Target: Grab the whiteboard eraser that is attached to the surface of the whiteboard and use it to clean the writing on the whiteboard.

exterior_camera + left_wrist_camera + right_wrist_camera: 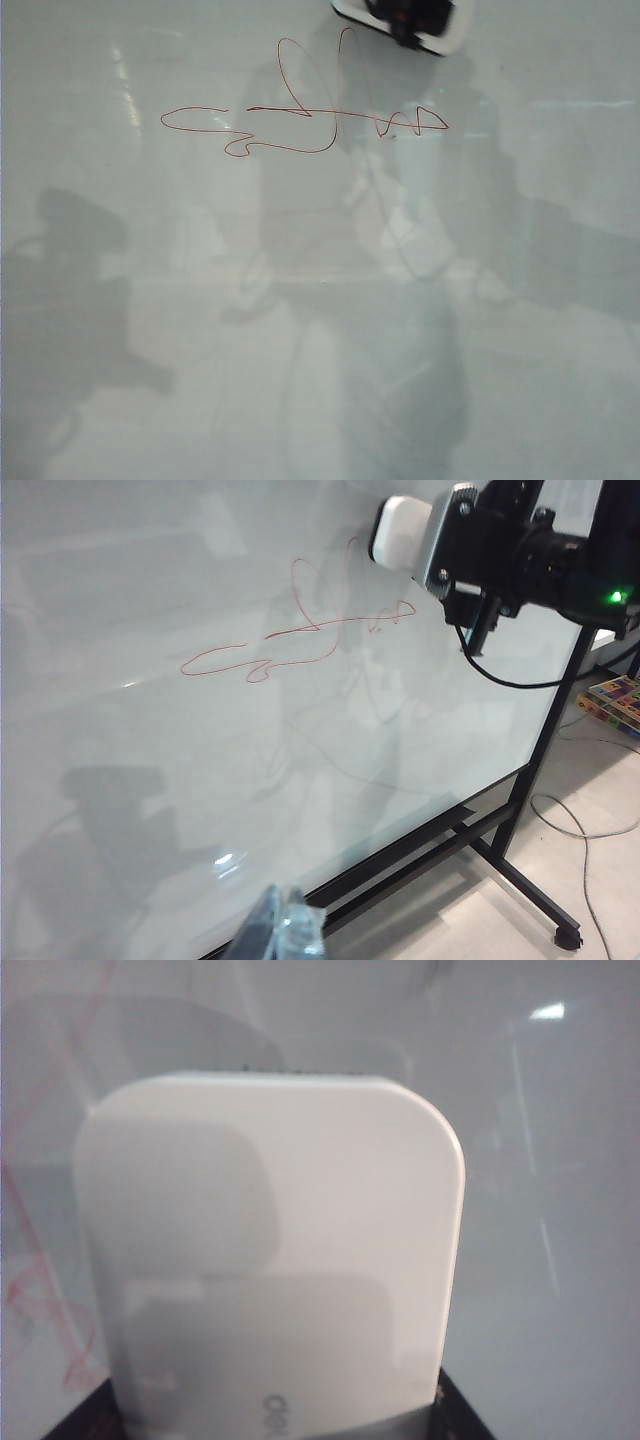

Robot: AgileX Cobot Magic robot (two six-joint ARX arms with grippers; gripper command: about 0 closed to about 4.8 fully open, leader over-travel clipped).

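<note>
The right gripper (pixel 440 545) is clasping the whiteboard eraser (pixel 400 532), a smooth white rounded block, in front of the whiteboard (pixel 150 600) just above the red writing (pixel 300 640). The left gripper (pixel 280 930) is hanging low; its fingers are shut on nothing.

Right gripper (pixel 425 542) sits at upper right of the left wrist view, black arm with a green light reaching in from the right edge, jaws clamped on the whiteboard eraser (pixel 400 530). In the exterior view it shows at the top edge, right of centre (pixel 405 20). Left gripper (pixel 283 935): only blurred fingertips at bottom centre of its own view, jaws shut on nothing.
</note>
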